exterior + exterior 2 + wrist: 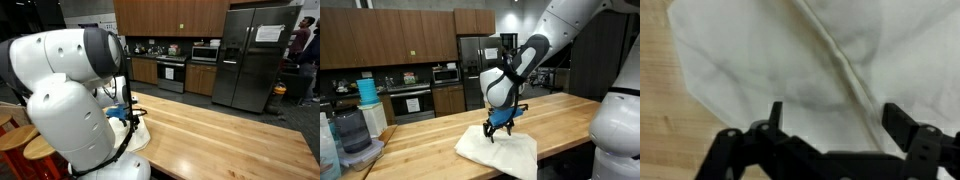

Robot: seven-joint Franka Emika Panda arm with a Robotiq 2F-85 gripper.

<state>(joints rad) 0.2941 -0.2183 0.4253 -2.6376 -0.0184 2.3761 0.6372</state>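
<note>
Crumpled white cloth (505, 152) sits at lower centre of frame on the light wooden butcher-block tabletop (430, 132). In the wrist view the cloth (780, 60) fills the upper frame, with a diagonal fold across it. The black gripper (500, 131) (832, 112) is directly over the cloth, jaws apart and nothing between them; contact with the fabric cannot be told. Clear plastic containers (355, 138) stand at lower left. A stainless steel refrigerator (250, 55) is at upper right. The white robot arm (70, 95) covers the left half of an exterior view and hides most of the cloth.
</note>
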